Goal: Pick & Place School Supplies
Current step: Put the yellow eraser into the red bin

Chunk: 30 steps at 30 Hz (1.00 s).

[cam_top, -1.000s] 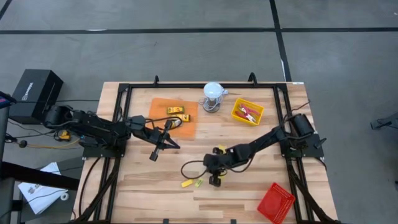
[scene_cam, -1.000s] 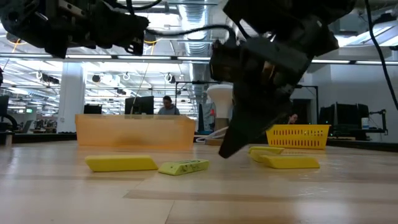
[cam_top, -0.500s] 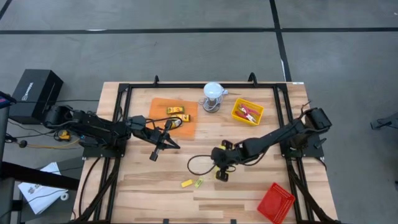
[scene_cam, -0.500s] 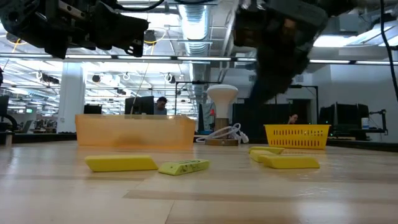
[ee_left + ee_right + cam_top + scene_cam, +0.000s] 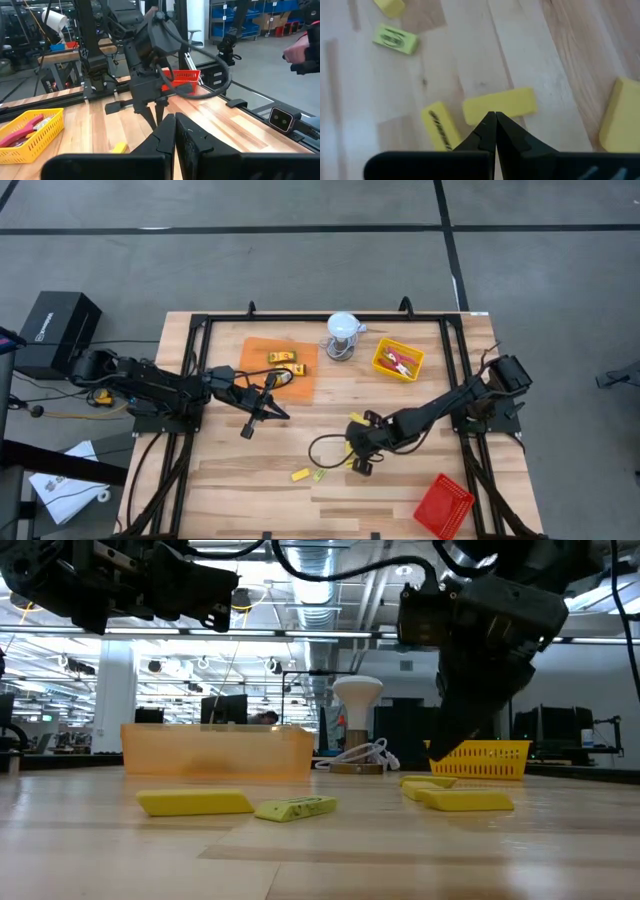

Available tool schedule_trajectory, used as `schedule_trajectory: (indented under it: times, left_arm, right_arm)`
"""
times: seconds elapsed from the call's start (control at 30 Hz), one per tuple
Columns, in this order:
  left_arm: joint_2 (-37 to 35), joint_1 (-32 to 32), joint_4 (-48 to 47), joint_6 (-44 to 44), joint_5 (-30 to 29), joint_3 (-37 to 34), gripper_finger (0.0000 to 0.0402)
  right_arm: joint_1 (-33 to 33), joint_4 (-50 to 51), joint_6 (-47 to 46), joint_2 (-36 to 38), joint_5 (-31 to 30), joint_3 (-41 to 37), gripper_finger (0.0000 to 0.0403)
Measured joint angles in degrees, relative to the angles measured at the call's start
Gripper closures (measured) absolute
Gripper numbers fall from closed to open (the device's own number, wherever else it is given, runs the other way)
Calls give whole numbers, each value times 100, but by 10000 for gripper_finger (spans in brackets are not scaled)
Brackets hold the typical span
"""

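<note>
Above the loose yellow packets at mid-surface, the right gripper hovered with jaws shut and empty. The step appeared to be approach; the next move called for opening before descent. The left gripper waited, jaws shut.

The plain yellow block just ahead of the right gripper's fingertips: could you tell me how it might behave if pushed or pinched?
The yellow block lies flat, with straight edges, so it will probably slide rather than roll. Its low profile suggests it won't tip. With the right gripper shut, a nudge at one end would likely spin it on the table.
</note>
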<state>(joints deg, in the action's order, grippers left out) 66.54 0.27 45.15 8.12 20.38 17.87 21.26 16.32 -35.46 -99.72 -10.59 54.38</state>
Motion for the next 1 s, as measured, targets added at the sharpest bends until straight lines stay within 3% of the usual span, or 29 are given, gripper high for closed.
schedule_trajectory:
  times: [0.17,1.0]
  left_arm:
    - [0,0,-11,-2,0,0,398]
    - [0,0,-32,-98,4,0,398]
  right_arm:
    - [-4,-459,-15,-2,-1,-235,403]
    - [-81,-665,4,-2,-2,-244,403]
